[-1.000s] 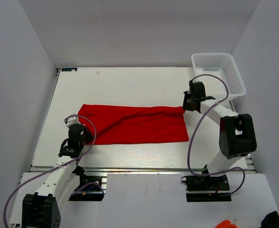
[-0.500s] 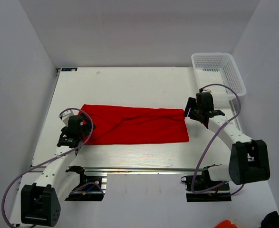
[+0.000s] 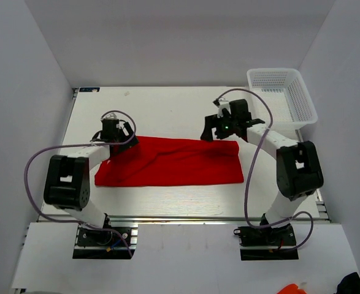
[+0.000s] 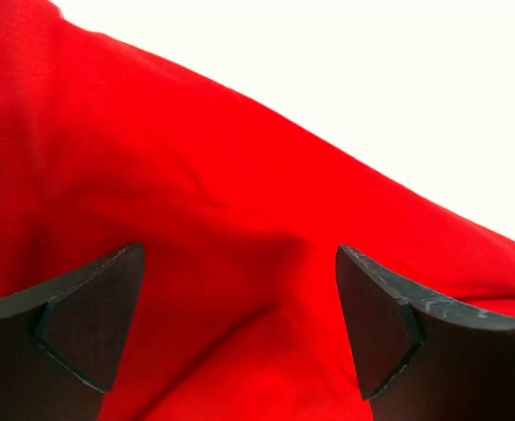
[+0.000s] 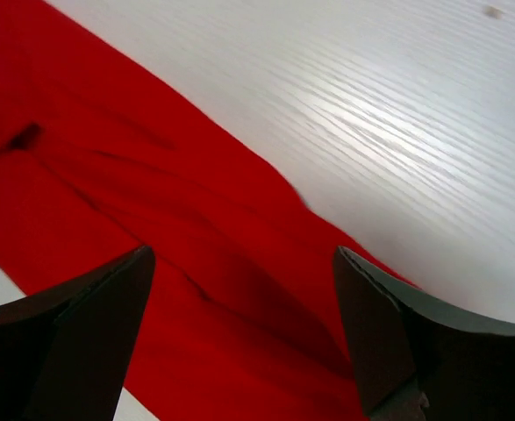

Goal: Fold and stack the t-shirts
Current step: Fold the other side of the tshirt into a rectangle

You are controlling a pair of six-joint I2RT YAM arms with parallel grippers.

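From the top view, the red t-shirt [image 3: 173, 162] lies on the white worktop [image 3: 167, 110] as a long, folded band that runs from 9 o'clock to 3 o'clock, a little toward the near edge from the middle. The left pincer [image 3: 119, 138] is over the far left corner of the band, at about 10 o'clock of it. The right pincer [image 3: 211, 130] is over the far edge near the right end, at about 1 o'clock. A white mesh basket [image 3: 308, 104] stands in the far right corner of the worktop, at 2 o'clock, apart from the cloth.

In the left wrist view, the left pincer [image 4: 239, 324] stands wide and holds nothing. Red cloth [image 4: 196, 193] with soft creases fills the space between its dark fingers [image 4: 90, 324], and bare worktop [image 4: 371, 79] shows at 1 o'clock.

In the right wrist view, the right pincer [image 5: 239, 333] is also wide and holds nothing. The t-shirt [image 5: 152, 219] crosses under it from 10 o'clock to 5 o'clock, with bare worktop [image 5: 371, 114] beyond its edge.
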